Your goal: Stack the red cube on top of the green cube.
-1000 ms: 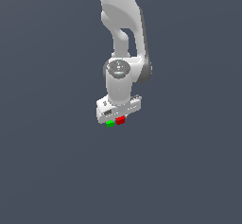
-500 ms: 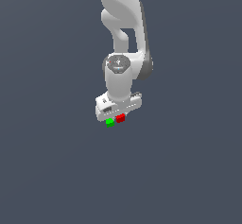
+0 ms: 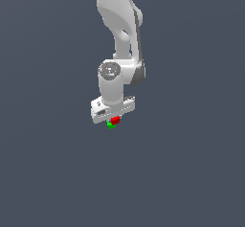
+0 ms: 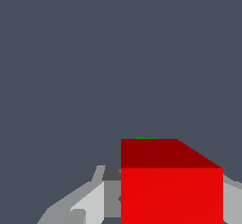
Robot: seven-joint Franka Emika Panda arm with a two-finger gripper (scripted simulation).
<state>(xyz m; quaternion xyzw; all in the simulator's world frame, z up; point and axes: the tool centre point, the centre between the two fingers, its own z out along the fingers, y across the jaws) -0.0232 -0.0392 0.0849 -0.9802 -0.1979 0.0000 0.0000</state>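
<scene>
Exterior view: the white Panda arm (image 3: 118, 34) descends from the top centre of the frame over a plain dark grey-blue surface (image 3: 48, 173). Its gripper (image 3: 114, 121) sits just below the frame's centre, grasping the red cube (image 3: 115, 119), which shows directly beneath the white hand. The green cube (image 3: 110, 125) peeks out at the red cube's lower-left edge, largely covered by it; whether the two touch cannot be told. Wrist view: the red cube (image 4: 171, 185) fills the lower right of the picture, flanked by grey fingers (image 4: 78, 204), with only a thin green sliver (image 4: 143, 137) visible past its far edge.
</scene>
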